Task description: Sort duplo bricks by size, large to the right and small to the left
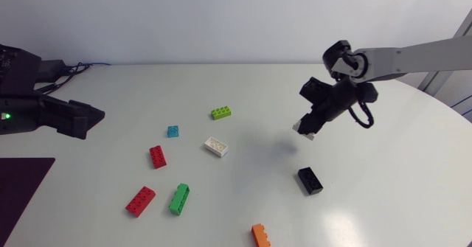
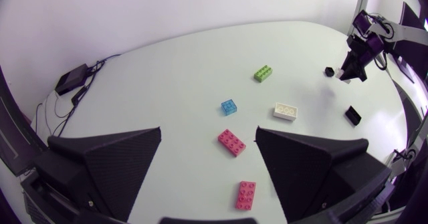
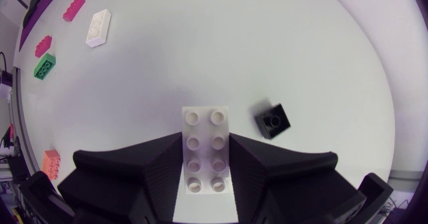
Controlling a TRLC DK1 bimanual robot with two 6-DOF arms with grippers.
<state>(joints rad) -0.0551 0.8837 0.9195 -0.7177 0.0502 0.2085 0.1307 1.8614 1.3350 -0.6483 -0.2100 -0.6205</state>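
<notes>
— What is the left arm doing?
— It is held well up over the desk's [image 1: 383, 203] left edge, the left gripper [image 1: 92, 116] standing released, grasping nothing.
— And the loose bricks?
— A red brick [image 1: 157, 156], a green brick [image 1: 179, 198] and a lime brick [image 1: 220, 113] are lying mid-desk, with a black brick [image 1: 310, 180] further right.
— The right arm?
— It is hanging bent above the desk, the right gripper [image 1: 308, 129] clenching a white eight-stud brick [image 3: 206, 150] between both fingers.

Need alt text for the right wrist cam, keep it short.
The right gripper is shut on a white eight-stud brick, held lengthwise between its fingers above the table. A small black brick lies on the table just beside it. Farther ahead lie a second white brick and a green brick.
</notes>
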